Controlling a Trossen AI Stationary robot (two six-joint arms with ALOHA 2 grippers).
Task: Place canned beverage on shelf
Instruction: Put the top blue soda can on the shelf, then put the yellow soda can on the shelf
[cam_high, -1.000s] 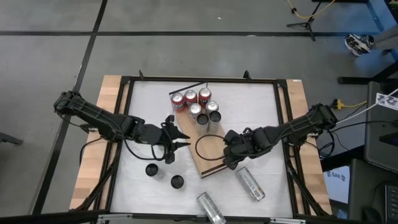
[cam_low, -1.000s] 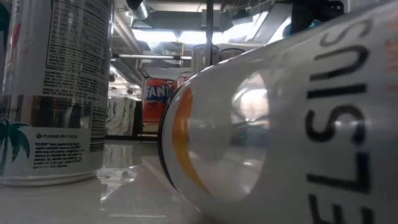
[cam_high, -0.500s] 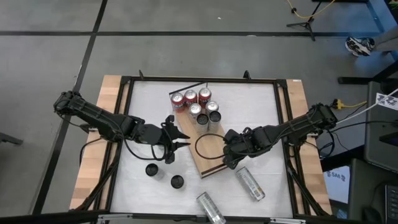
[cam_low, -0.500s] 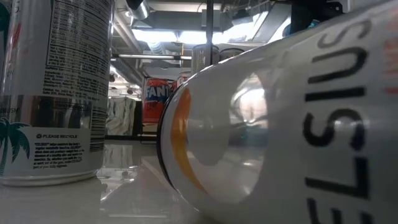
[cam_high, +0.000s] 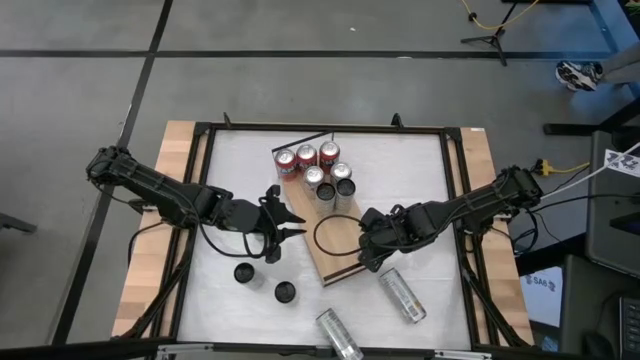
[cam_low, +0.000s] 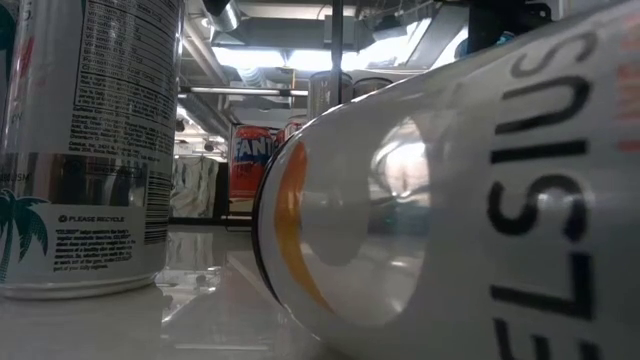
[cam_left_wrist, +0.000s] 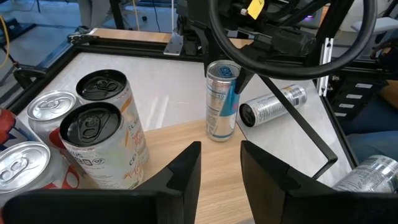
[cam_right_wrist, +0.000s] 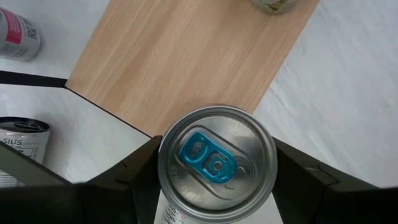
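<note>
The shelf is a light wooden board lying slantwise on the white table. Several upright cans crowd its far end. A slim silver-and-blue can stands at the shelf's near right edge. My right gripper is over this can and part open around it. My left gripper hovers by the shelf's left edge, open, with nothing between its fingers. My right gripper has the slim can's top end between its two fingers, one on each side of the rim. The fingers come from above, pointing steeply down. The can stays upright with its base on the shelf.
Two dark-topped cans stand on the table near the left gripper. Two silver cans lie on their sides near the front edge; one of them fills the low view. A black cable loop hangs over the shelf.
</note>
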